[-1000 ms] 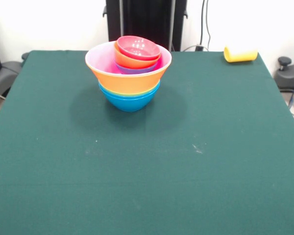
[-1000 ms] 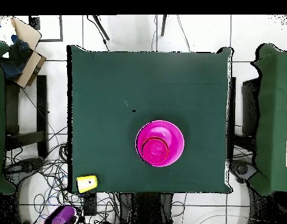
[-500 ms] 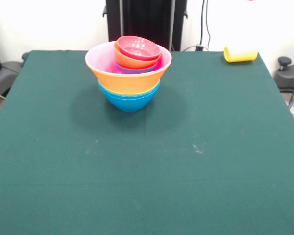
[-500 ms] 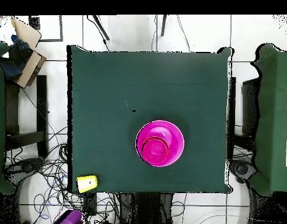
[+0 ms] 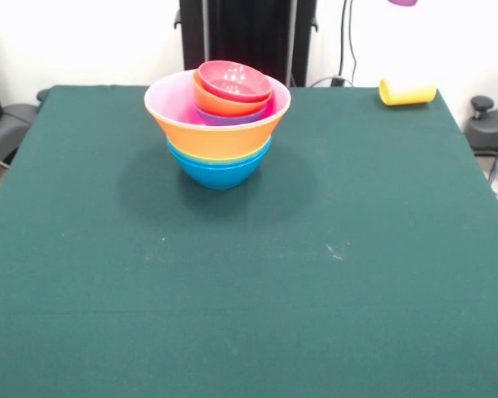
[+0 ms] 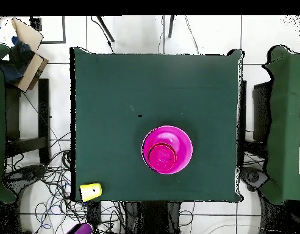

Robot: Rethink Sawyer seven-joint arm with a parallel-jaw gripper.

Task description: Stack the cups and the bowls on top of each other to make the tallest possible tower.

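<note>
The tower (image 5: 218,124) stood on the green table (image 5: 249,274) toward its far side: blue bowls at the base, a wide orange bowl (image 5: 220,138) with the pink bowl (image 6: 167,149) nested in it, then purple, orange-red and crimson bowls (image 5: 234,81) topmost. The yellow cup (image 5: 407,92) lay on its side at the table's far corner. The purple cup (image 5: 402,2) showed only at the top edge; the gripper itself was not visible, so its opening cannot be told. Compared with a second ago, the purple cup had shifted; the tower was unchanged.
</note>
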